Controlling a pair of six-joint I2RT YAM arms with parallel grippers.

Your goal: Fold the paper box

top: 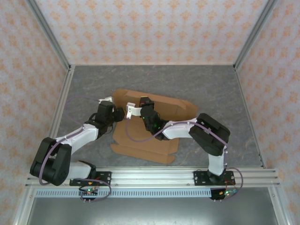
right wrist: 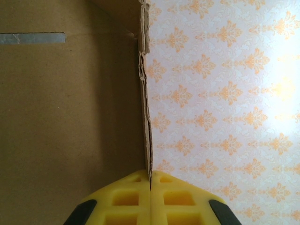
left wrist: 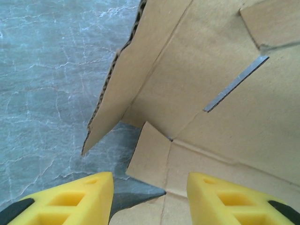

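The paper box [top: 150, 140] is a brown die-cut cardboard sheet lying mid-table, its far panel raised. In the left wrist view the paper box [left wrist: 225, 61] shows a raised side flap, a slot and a small corner tab. My left gripper [left wrist: 150, 197] is open just above that corner, its yellow fingers [left wrist: 84, 197] apart and holding nothing. It sits at the sheet's left edge [top: 118, 114]. My right gripper [right wrist: 150, 180] is shut on the upright edge of a cardboard panel [right wrist: 70, 117], near the raised far panel's left end [top: 133, 110].
Grey marble-patterned tabletop [top: 211, 89] surrounds the sheet, with free room behind and to the right. Patterned walls [top: 150, 28] enclose three sides. A metal rail [top: 154, 176] with both arm bases runs along the near edge.
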